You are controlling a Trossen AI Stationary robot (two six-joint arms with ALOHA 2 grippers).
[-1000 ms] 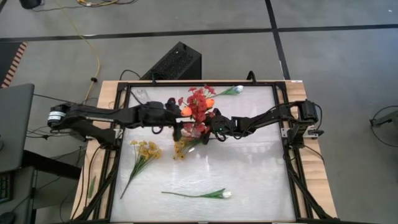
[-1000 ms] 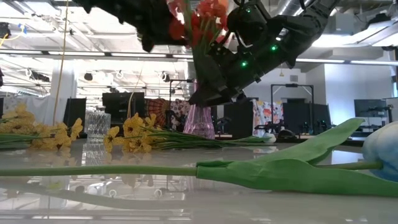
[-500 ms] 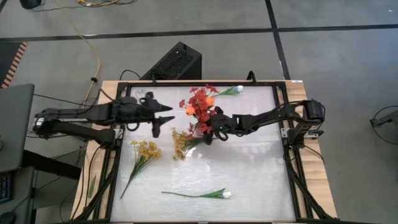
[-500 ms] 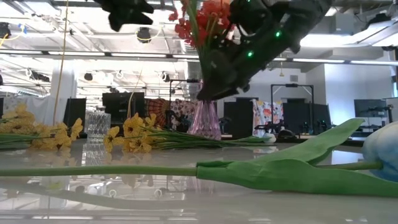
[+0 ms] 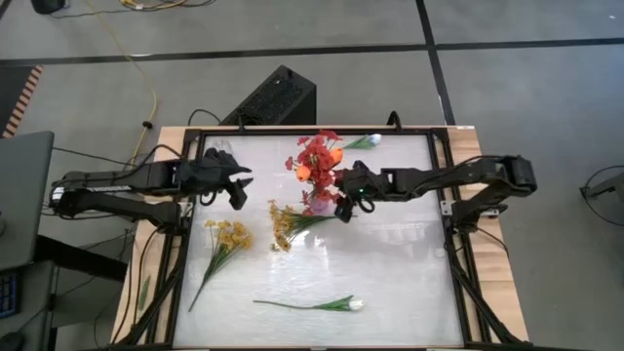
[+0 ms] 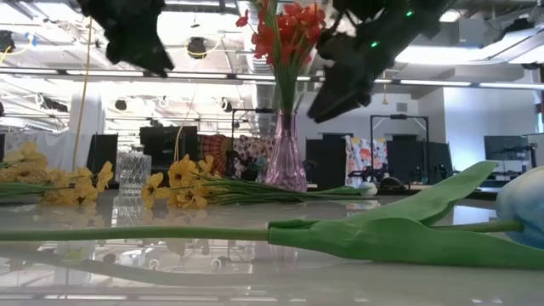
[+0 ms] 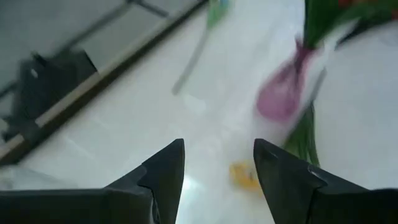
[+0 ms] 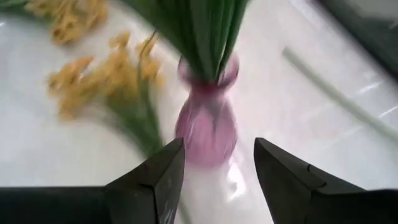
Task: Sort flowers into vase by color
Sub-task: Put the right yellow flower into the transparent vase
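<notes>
Both grippers hover open and empty — the left gripper (image 5: 237,188) nearer the yellow sprays (image 5: 230,234), the left spray's stems (image 5: 207,273) running near-left across the desk (image 5: 390,283).

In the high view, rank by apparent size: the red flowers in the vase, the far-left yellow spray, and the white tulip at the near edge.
1. Yellow spray, longest overall.
2. White tulip, nearly as long but thinner; close to the spray, so the order is unsure.
3. Red flowers, a compact cluster seen from above.

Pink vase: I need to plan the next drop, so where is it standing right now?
In the high view the pink vase stands upright at the table's far middle, holding the red flowers, with a yellow spray lying beside it and the right gripper just to its right.
</notes>
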